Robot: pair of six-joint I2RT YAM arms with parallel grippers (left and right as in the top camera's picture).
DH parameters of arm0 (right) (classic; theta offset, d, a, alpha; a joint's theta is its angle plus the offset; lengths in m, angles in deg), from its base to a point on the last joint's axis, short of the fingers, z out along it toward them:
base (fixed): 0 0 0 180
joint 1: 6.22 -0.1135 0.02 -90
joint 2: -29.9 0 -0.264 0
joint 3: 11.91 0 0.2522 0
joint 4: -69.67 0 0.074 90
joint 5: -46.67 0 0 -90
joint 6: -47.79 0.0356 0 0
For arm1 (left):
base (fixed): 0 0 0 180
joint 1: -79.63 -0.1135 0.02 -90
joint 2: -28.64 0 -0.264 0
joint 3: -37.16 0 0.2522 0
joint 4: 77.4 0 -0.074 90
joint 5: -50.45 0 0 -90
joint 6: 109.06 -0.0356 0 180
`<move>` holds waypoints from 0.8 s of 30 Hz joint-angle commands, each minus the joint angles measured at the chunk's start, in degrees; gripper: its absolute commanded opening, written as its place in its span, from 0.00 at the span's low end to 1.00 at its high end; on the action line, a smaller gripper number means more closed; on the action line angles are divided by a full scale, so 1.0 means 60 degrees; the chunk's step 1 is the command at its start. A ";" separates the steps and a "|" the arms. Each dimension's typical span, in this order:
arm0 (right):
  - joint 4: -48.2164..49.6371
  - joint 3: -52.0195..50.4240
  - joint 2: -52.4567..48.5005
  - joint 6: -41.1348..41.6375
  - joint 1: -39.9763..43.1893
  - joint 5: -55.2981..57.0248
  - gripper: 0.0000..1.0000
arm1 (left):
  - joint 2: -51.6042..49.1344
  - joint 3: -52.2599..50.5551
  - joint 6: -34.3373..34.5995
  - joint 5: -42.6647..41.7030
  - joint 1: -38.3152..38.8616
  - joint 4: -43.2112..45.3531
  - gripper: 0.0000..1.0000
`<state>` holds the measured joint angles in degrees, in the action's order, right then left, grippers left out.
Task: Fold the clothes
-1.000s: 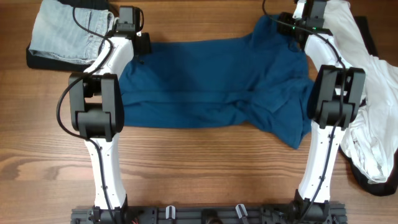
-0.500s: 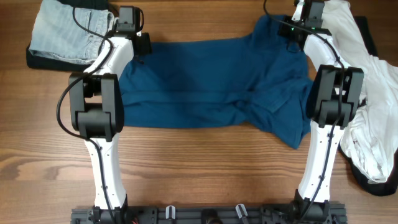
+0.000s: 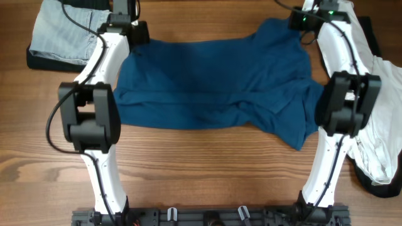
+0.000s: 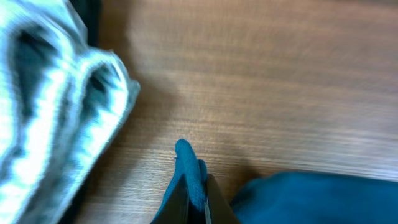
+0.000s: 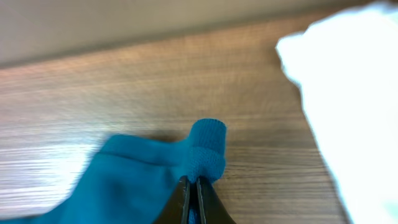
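since the earlier overhead frames both arms have lifted up, and the far edge of the large plain dark-blue short-sleeved soft shirt has gone with them, its far right corner now drawn out to a point.

nearest the base, the brown wooden worktop lies bare. the shirt's near hem comes next, with a loose flap hanging nearer at the right. a creased ridge runs across the cloth midway. the shirt is spread between the two arms, its long axis running left to right.

at the far edge, the left gripper is clenched on a small tuft of blue fabric at the far left corner. the right gripper is clamped the same way on a rolled nub at the far right corner. each arm holds the corner on its own side, so neither is better placed than the other.

the whole body of the shirt lies nearward from both grippers. a fold would likely mean carrying the far edge toward the near hem, both arms moving evenly so that edge stays square.

further out, the pale-blue striped denim piece sits just left of the left corner. the white garment lies close on the right of the right corner. either could snag if a gripper drifts outward.
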<state>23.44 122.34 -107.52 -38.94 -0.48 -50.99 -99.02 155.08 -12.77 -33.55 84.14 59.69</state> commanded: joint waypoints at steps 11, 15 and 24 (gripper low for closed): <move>-0.4426 0.0299 0.2488 -0.0776 0.0546 -0.0007 0.04 | 0.1723 -0.0051 -0.0011 0.0018 -0.0055 -0.2932 0.04; -0.5938 0.0299 0.2750 -0.0805 0.0936 -0.0648 0.04 | 0.1723 -0.0051 -0.0015 0.0018 -0.0237 -0.3938 0.04; -0.8313 0.0295 0.2761 -0.0831 0.1326 -0.0780 0.04 | 0.1723 -0.0051 -0.0018 0.0015 -0.1133 -0.6258 0.04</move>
<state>-24.03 123.19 -92.92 -43.01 7.41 -54.51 -90.17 155.00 -12.77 -33.62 79.66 24.28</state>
